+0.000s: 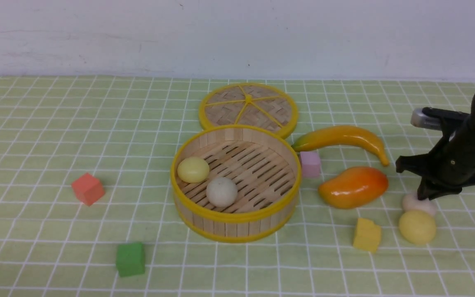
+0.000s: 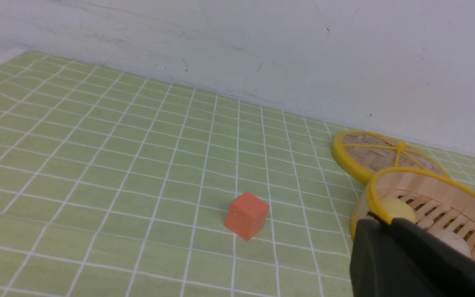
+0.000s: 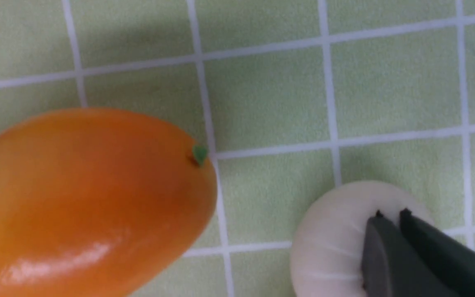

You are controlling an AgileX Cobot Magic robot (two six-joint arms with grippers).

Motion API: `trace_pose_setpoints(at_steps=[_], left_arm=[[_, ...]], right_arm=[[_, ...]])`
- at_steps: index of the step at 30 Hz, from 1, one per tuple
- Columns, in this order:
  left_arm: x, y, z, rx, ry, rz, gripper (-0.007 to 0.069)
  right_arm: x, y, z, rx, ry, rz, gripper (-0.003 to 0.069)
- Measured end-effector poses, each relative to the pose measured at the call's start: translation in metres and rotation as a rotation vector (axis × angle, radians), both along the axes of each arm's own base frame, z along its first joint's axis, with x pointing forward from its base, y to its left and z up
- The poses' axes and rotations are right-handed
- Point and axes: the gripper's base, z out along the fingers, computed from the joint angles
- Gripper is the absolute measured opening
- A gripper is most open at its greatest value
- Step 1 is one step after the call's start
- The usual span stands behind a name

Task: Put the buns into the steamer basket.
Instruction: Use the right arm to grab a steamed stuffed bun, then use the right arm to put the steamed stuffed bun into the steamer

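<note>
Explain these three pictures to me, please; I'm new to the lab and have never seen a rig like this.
This is a robot with two arms. The wide picture looks forward from between the arms; the other two come from cameras on its left and right wrists.

On the green checked cloth stands a steamer basket. It already holds a pale yellow bun and an off-white bun, and its lid lies behind it. Nearby lie a banana, a mango and pink, red, green and yellow cubes.

A second off-white bun and a second yellow bun wait outside. The right end effector is at that white bun's top, fingers nearly together; nothing is lifted. Only a dark edge of the left end effector shows.
</note>
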Motion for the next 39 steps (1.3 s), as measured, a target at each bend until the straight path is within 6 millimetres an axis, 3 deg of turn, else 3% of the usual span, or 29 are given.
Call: trace_pose_setpoints(at_steps=[6,13,16,17,19,20,22,25,31,35,39], left_arm=[[0.000,-0.002,0.003,-0.001,-0.028,-0.018,0.0037],[0.000,-0.002,0.003,0.000,-0.028,-0.017,0.0043],[0.000,-0.002,0.003,0.000,-0.029,-0.017,0.0048],[0.000,-0.002,0.003,0.000,-0.029,-0.017,0.0048],[0.000,-0.002,0.003,0.001,-0.029,-0.017,0.0051],[0.000,-0.002,0.003,0.001,-0.029,-0.017,0.0051],[0.000,-0.002,0.003,0.001,-0.029,-0.017,0.0054],[0.000,-0.002,0.003,0.001,-0.029,-0.017,0.0055],[0.001,-0.002,-0.002,0.006,-0.014,-0.017,0.0056],[0.002,-0.002,-0.007,-0.004,0.010,-0.014,0.0058],[0.001,-0.006,-0.010,-0.184,0.062,-0.052,0.0064]], right_arm=[[-0.007,0.000,0.024,-0.010,-0.042,0.014,0.0000],[-0.027,0.012,0.095,0.052,-0.252,0.020,0.0000],[-0.030,0.044,0.110,0.111,-0.322,0.115,0.0000],[-0.030,0.046,0.111,0.112,-0.325,0.121,0.0000],[-0.028,0.084,0.119,0.155,-0.367,0.235,0.0000],[-0.028,0.087,0.118,0.159,-0.364,0.241,0.0000],[-0.022,0.119,0.121,0.184,-0.389,0.323,0.0000],[-0.008,0.150,0.123,0.205,-0.412,0.384,0.0000],[0.015,0.179,0.105,0.212,-0.400,0.427,0.0002],[0.027,0.197,0.076,0.214,-0.367,0.447,0.0006],[0.030,0.207,0.053,0.201,-0.328,0.473,0.0011]])
